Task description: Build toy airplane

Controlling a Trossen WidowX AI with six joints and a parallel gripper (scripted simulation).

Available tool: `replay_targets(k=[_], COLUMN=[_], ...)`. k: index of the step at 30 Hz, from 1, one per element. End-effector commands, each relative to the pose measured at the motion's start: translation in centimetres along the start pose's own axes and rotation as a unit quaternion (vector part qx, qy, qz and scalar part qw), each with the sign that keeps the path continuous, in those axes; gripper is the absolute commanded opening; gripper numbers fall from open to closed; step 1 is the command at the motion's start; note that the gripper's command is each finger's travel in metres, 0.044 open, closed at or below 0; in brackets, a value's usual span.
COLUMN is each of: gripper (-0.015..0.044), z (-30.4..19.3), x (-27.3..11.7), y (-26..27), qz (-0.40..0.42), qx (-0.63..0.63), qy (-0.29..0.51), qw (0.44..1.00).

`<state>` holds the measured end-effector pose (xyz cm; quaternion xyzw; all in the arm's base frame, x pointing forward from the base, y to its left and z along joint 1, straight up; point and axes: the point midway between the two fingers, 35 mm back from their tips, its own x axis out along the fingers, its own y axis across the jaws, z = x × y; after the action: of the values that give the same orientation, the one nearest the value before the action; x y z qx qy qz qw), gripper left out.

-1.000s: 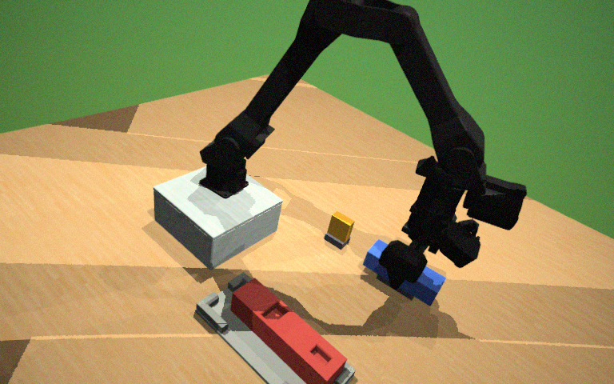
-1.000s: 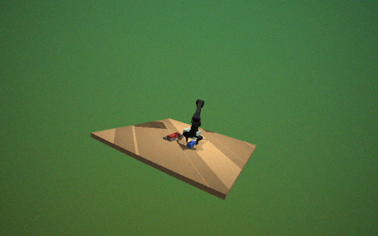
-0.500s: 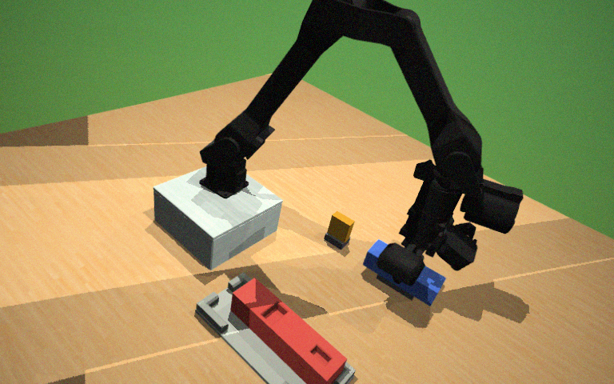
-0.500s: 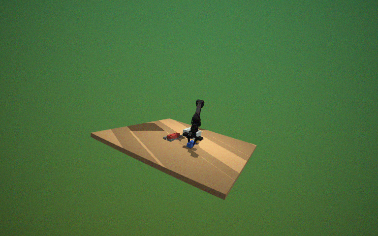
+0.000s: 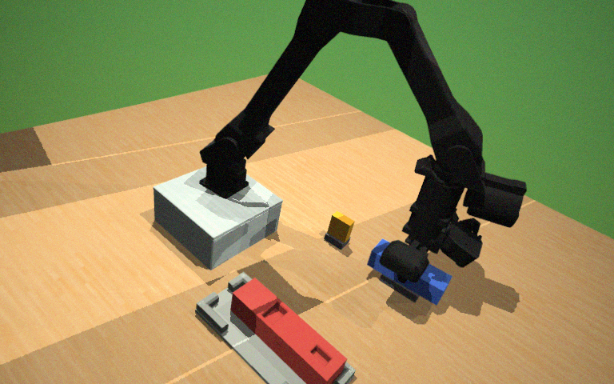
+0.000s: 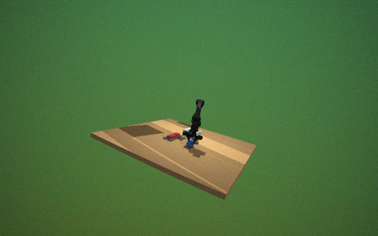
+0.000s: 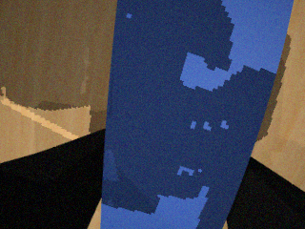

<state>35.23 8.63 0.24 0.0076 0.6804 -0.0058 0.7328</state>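
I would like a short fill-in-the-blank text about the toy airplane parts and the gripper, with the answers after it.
1. The gripper is closed on the ____ wing.
2. The fuselage, which lies in the jig, is ____ in colour.
3. The top of the fuselage shows ____ sockets.
4. The tail fin is ____ in colour.

Missing words: blue; red; two; yellow
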Motion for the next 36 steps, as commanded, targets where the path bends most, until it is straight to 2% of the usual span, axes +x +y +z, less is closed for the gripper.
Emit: replay_targets(k=[1, 36], gripper=[0.0000, 0.0000], z=[0.9, -0.1], x=[-1.1, -11.4], y=[0.0, 0.1], qz=[-0.002, 0.004], qx=[0.006, -0.004], qy=[-0.021, 0.022], qw=[1.000, 1.000])
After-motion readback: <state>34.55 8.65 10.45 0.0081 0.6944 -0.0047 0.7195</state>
